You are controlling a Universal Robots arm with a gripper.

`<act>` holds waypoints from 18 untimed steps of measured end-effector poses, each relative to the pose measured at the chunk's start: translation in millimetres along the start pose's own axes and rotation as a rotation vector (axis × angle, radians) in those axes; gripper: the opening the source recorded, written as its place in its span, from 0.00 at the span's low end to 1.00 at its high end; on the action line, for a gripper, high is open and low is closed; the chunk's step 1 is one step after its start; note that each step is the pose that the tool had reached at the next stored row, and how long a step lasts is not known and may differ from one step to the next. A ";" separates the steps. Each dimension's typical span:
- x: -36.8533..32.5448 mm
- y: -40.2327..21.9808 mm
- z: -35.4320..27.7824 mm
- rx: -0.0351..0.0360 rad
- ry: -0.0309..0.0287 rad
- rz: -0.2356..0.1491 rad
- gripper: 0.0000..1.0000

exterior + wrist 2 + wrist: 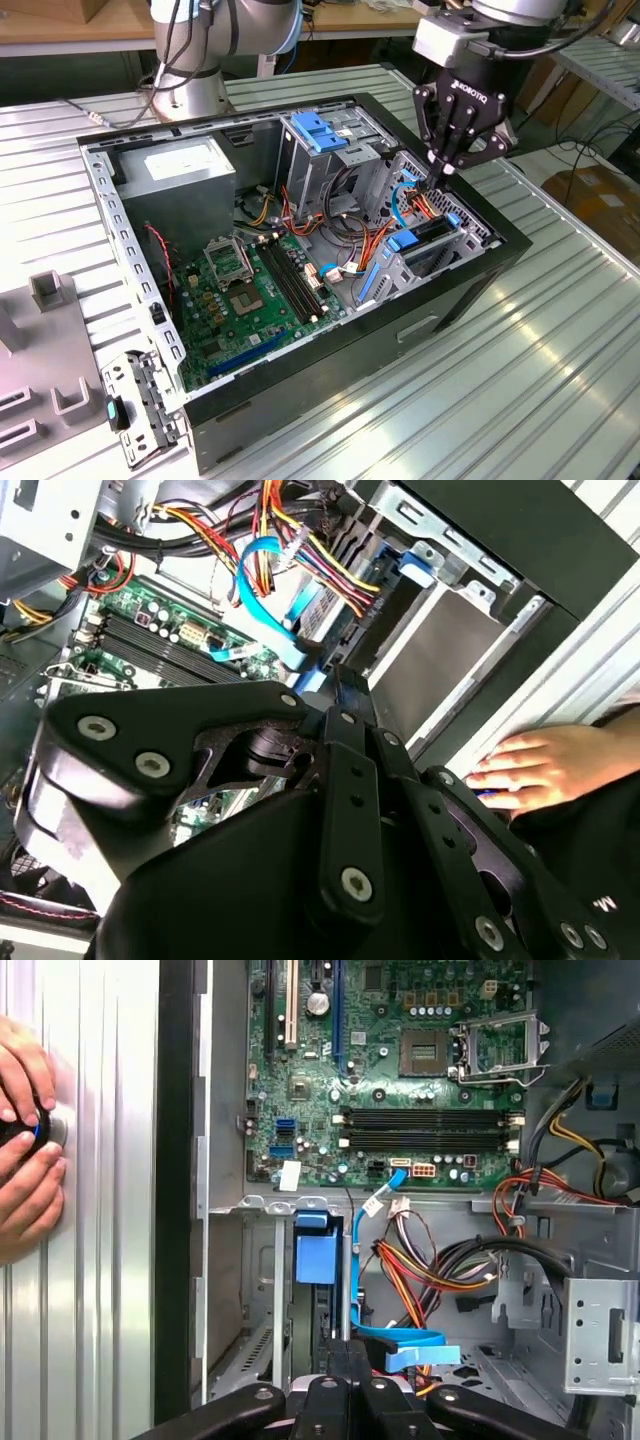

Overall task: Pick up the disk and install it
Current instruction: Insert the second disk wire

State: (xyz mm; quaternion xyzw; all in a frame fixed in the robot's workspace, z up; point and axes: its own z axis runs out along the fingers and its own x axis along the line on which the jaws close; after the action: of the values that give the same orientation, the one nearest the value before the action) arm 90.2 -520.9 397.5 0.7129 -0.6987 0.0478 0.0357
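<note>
The disk [428, 231] stands on edge inside the grey drive cage at the case's front corner, on the exterior view's right. Its dark upper edge shows between blue rail ends. In the first wrist view the disk [320, 1315] is a dark slot below a blue tab. My gripper [447, 168] hangs straight above that cage, fingers pressed together and pointing down, holding nothing. Its tips [345, 1352] are some centimetres above the disk's upper edge; they do not touch it. In the second wrist view the gripper [345, 690] points at the same bay.
The open black computer case [470, 285] lies on a ribbed metal table. Inside are the motherboard [250, 290], a grey power-supply box [180, 170], a blue bracket [318, 130] and loose cables [375, 235]. A person's hands [25, 1150] rest on the table beside the case. Grey fixtures [50, 300] stand at the left.
</note>
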 end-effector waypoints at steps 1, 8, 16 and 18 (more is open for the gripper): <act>-4.1 0.2 -0.5 -0.0002 0.0080 0.000 0.11; -27.2 0.1 0.4 -0.0014 0.0266 -0.001 0.11; -35.0 0.1 4.4 -0.0028 0.1059 -0.002 0.11; -36.4 0.1 5.8 -0.0032 0.1241 -0.002 0.11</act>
State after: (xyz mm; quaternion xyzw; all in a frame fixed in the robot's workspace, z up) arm 89.5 -485.4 387.4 0.7093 -0.6944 0.0907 0.0802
